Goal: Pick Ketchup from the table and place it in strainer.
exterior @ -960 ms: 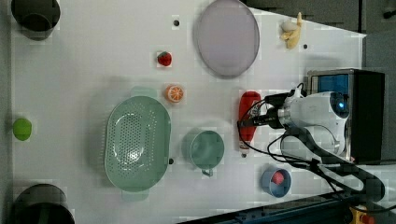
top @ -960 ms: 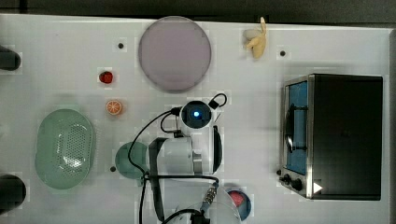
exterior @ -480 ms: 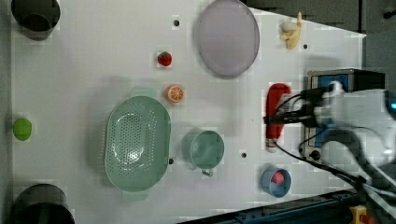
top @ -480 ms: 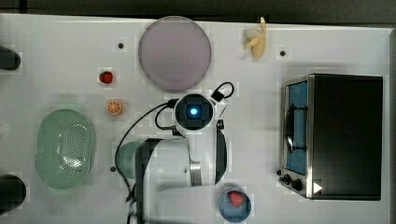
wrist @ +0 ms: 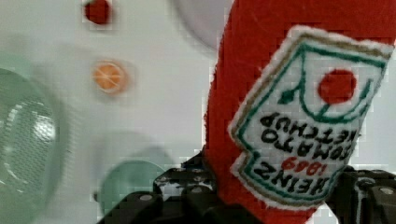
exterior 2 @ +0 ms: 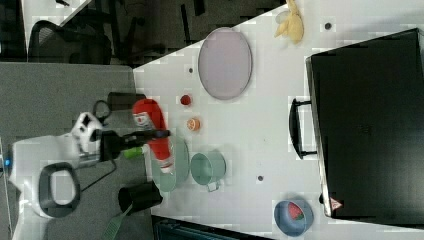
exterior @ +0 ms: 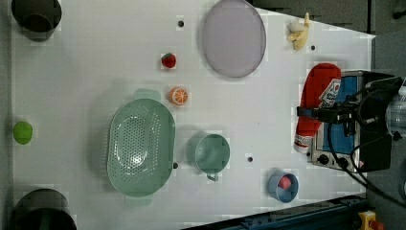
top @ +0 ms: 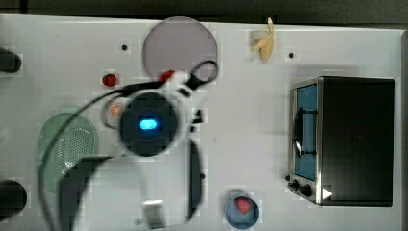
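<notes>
Ketchup [exterior: 316,103], a soft red plush squeeze bottle with a stitched white label, likely light and squashy, hung clear of the white table [exterior: 95,57], pinched at mid-body by the black gripper [exterior: 320,114], arm raised and well apart from the pale green perforated strainer [exterior: 140,145].

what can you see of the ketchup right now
The ketchup is a red, plush-looking bottle with a stitched white label reading Heinz tomato ketchup, and a white cap end. The hand grips it across its middle, holding it off the table. Nothing else touches it.
</notes>
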Action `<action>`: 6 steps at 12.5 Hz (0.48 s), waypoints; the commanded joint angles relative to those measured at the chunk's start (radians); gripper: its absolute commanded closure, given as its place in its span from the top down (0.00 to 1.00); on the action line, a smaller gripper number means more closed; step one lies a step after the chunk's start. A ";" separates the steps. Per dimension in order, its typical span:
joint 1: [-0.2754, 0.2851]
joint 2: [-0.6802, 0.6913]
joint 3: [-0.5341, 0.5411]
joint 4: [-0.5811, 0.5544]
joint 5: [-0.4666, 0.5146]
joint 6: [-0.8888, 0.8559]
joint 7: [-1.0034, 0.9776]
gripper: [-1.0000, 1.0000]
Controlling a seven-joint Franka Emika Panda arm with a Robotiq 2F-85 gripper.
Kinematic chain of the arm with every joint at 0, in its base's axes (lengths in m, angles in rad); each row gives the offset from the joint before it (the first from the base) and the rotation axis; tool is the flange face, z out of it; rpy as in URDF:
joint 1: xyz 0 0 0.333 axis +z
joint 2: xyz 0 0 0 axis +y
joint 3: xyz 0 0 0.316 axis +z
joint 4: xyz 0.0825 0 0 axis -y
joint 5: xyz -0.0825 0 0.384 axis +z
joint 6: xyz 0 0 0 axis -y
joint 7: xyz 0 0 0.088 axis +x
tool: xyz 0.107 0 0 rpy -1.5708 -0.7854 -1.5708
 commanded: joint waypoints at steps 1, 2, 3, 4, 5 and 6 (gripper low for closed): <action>0.079 0.064 0.118 0.007 0.035 -0.031 0.232 0.63; 0.090 0.078 0.157 0.012 0.035 -0.026 0.338 0.63; 0.100 0.097 0.195 0.012 0.035 -0.011 0.430 0.63; 0.109 0.126 0.233 0.013 0.035 0.013 0.496 0.63; 0.117 0.163 0.271 0.013 0.035 0.060 0.551 0.63; 0.125 0.206 0.302 0.013 0.035 0.124 0.604 0.63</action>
